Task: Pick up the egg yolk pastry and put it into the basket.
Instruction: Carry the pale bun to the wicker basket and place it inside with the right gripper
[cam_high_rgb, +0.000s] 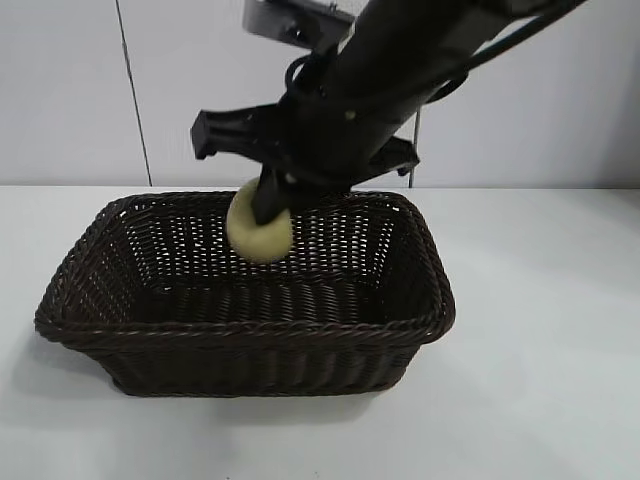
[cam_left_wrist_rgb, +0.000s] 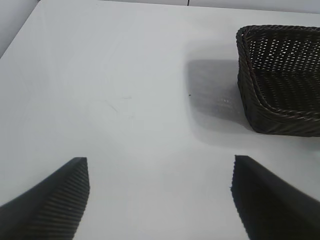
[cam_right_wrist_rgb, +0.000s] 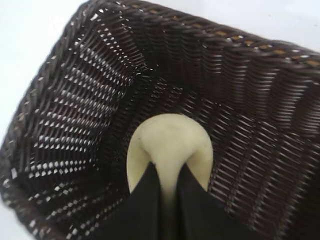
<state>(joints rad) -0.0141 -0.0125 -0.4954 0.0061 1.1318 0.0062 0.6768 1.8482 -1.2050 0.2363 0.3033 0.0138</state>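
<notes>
The egg yolk pastry (cam_high_rgb: 259, 232) is a pale yellow bun, pinched between the black fingers of my right gripper (cam_high_rgb: 268, 205). It hangs above the inside of the dark brown wicker basket (cam_high_rgb: 110, 330), near the basket's far wall. In the right wrist view the pastry (cam_right_wrist_rgb: 170, 140) is squeezed by the right gripper (cam_right_wrist_rgb: 169, 172) over the basket's floor (cam_right_wrist_rgb: 240, 150). My left gripper (cam_left_wrist_rgb: 160, 195) is open and empty above bare table, away from the basket (cam_left_wrist_rgb: 280, 75); it does not show in the exterior view.
The white table (cam_high_rgb: 540, 380) surrounds the basket on all sides. A white wall stands behind. The right arm reaches in from the upper right over the basket's far rim.
</notes>
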